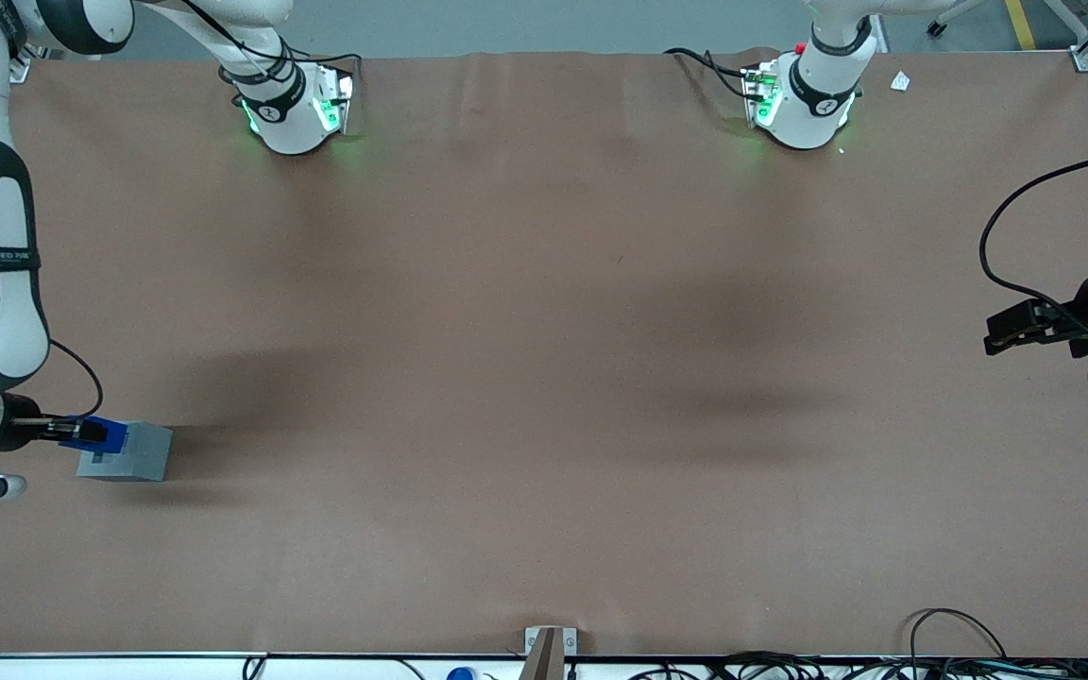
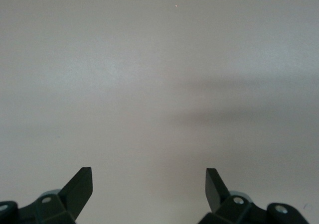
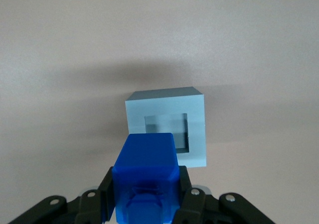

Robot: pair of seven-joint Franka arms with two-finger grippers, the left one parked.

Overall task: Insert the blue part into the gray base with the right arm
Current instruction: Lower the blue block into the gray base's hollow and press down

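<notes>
The right arm's black gripper (image 1: 91, 433) is shut on the blue part (image 1: 102, 433) and holds it above the edge of the gray base (image 1: 133, 452) that faces the working arm's end of the table. In the right wrist view the gripper (image 3: 145, 184) clamps the blue part (image 3: 145, 171) between its two fingers, and the part overlaps the near rim of the gray base (image 3: 197, 129). The base's square recess (image 3: 166, 130) is open and mostly visible past the blue part's tip.
The brown table mat (image 1: 544, 378) stretches wide toward the parked arm's end. Two arm bases (image 1: 294, 104) stand at the table's back edge. Cables (image 1: 960, 633) lie at the front edge.
</notes>
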